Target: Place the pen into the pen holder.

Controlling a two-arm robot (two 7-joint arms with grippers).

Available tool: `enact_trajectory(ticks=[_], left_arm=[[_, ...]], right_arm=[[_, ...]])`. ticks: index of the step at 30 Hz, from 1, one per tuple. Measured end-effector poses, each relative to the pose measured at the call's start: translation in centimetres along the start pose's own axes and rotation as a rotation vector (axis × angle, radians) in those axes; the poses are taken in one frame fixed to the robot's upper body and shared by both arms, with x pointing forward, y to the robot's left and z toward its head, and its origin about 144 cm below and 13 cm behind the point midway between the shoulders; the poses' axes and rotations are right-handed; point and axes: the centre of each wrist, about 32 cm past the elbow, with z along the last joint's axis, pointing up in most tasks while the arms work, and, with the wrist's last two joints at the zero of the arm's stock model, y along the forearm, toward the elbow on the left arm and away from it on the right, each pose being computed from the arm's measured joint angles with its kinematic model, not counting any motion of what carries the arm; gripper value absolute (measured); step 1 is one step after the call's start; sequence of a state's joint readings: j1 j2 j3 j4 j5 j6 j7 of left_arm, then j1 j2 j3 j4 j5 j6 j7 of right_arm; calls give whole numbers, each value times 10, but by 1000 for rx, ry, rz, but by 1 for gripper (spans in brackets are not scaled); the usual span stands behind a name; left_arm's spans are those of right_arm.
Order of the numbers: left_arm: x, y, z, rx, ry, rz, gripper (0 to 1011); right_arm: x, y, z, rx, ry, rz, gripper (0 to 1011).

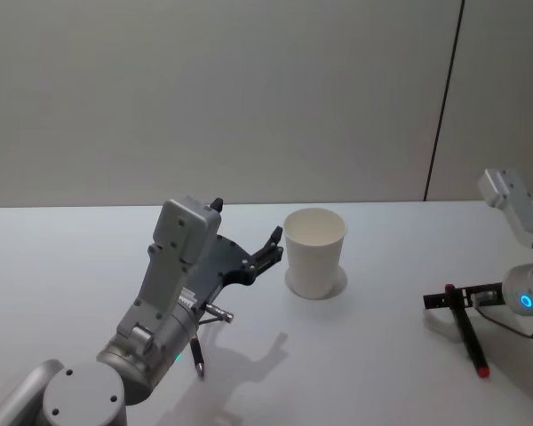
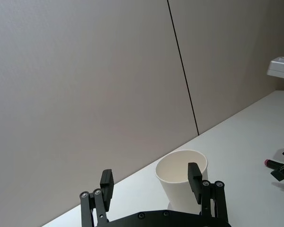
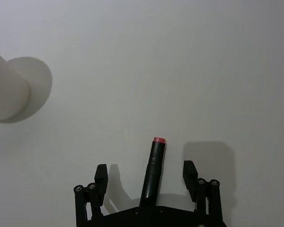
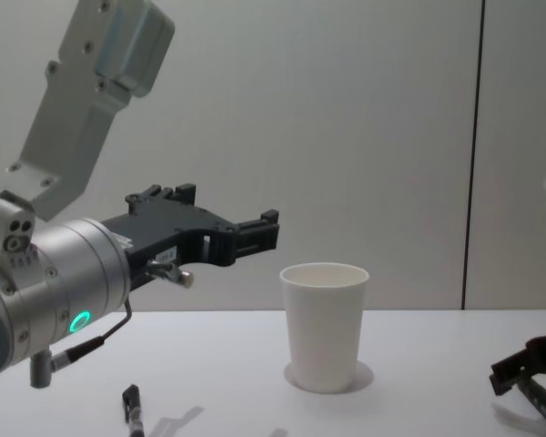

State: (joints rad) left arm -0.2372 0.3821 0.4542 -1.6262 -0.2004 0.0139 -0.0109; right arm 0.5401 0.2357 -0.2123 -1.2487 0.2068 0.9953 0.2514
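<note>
The pen holder, a white paper cup [image 1: 315, 253] [image 4: 325, 323], stands upright mid-table. A black pen with a red end [image 1: 471, 342] [image 3: 154, 170] lies flat on the table to its right. My right gripper [image 1: 457, 299] [image 3: 145, 172] is low over this pen's far end, open, with a finger on either side and neither touching it. My left gripper [image 1: 246, 222] [image 2: 150, 182] [image 4: 227, 204] hangs open and empty above the table, left of the cup [image 2: 182, 179] and pointing toward it. A second dark pen [image 1: 197, 355] [image 4: 132, 408] lies under the left arm.
The table [image 1: 382, 355] is white, with a plain grey wall close behind it. The cup's side [image 3: 4, 90] shows at the edge of the right wrist view, well away from the red-ended pen.
</note>
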Motion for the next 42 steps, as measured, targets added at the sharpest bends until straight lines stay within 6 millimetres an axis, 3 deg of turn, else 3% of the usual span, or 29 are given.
enact_trajectory(ticks=[11, 15, 28, 39, 42], left_arm=[[0, 0, 0, 0, 0, 0, 1004], [0, 0, 0, 0, 0, 0, 1004], [0, 0, 0, 0, 0, 0, 1004], [0, 0, 0, 0, 0, 0, 1004], [0, 0, 0, 0, 0, 0, 1004]], right_arm=[[3, 0, 1, -8, -18, -6, 1001], [4, 0, 2, -10, -24, -7, 945], [7, 3, 1, -28, -34, -9, 589], [9, 8, 2, -37, -38, -11, 201], [10, 10, 2, -37, -39, -11, 177]])
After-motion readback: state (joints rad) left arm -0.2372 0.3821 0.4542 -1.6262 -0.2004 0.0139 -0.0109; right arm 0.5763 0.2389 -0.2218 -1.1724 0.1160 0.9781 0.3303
